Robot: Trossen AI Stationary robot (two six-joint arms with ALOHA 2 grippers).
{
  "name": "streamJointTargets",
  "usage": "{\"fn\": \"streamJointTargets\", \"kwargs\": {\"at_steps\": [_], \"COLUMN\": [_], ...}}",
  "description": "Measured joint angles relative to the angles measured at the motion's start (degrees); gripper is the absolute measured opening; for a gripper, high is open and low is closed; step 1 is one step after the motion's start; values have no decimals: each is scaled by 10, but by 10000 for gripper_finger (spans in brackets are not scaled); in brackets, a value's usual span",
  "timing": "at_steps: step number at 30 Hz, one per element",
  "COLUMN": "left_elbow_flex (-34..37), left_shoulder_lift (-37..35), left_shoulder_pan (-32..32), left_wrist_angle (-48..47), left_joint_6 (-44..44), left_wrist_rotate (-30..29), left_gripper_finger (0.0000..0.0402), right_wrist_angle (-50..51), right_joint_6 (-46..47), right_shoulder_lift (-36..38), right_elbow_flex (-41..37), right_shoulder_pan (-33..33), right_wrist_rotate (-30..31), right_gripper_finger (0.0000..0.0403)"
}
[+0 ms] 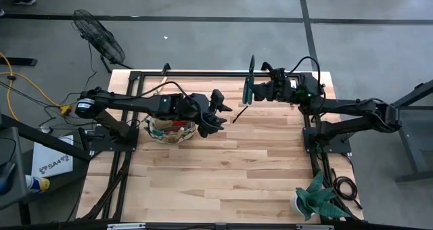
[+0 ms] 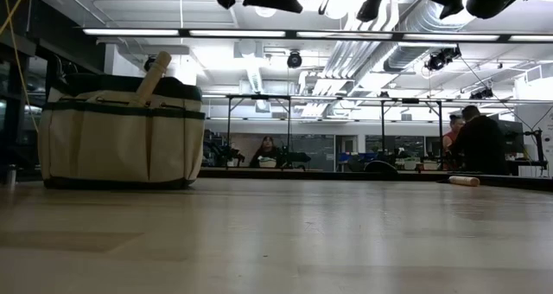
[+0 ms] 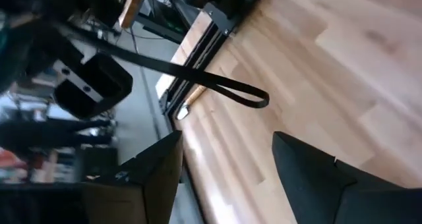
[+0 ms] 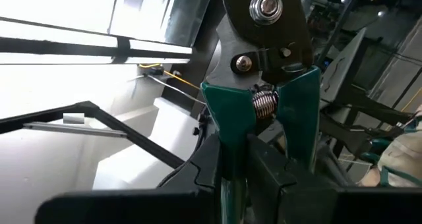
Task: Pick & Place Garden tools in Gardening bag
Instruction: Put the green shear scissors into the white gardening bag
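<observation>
Jaws on my right gripper [image 4: 264, 165] are clamped tight around the green handles of the pruning shears [image 4: 264, 72], spring and pivot bolt showing just ahead of my fingers, the tool lifted clear of the worktop [image 1: 223, 169]. From above, the shears [image 1: 249, 81] hang upright at the far edge of the worktop, well apart from the gardening bag [image 1: 172, 130]. My left gripper [image 1: 215, 115] hovers just beside the bag's right rim, jaws apart and empty, a dark strap loop [image 3: 224, 89] lying beyond them. Farther left, the bag already holds tools; a wooden handle [image 2: 151, 76] pokes out of it in the low view. I judge this the carry stage: shears in hand, not yet delivered. Next I must reach right with my left gripper and take them from my right gripper.
</observation>
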State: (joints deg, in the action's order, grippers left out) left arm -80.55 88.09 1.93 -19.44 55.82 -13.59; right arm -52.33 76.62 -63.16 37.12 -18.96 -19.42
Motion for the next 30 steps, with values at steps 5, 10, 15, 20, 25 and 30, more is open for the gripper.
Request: {"fn": "streamJointTargets", "kwargs": {"at_steps": [5,10,15,20,25,30], "left_elbow_flex": [0,0,-1,-1,0,0], "left_shoulder_lift": [0,0,9,25,39,48], "left_shoulder_pan": [0,1,13,33,47,49], "left_wrist_angle": [0,0,8,25,28,28], "left_joint_6": [127,225,271,338,394,413], "left_wrist_rotate": [-42,-42,-32,-50,-71,-95], "left_gripper_finger": [228,228,228,228,228,228], "right_wrist_angle": [21,37,39,47,52,54], "right_joint_6": [2,-1,-2,-1,3,13], "right_shoulder_lift": [0,0,0,0,0,0], "right_elbow_flex": [0,0,0,0,0,0], "right_shoulder_pan": [1,0,0,-5,-6,-6], "right_wrist_rotate": [-5,3,7,10,4,-18], "right_gripper_finger": [35,35,35,35,35,35]}}
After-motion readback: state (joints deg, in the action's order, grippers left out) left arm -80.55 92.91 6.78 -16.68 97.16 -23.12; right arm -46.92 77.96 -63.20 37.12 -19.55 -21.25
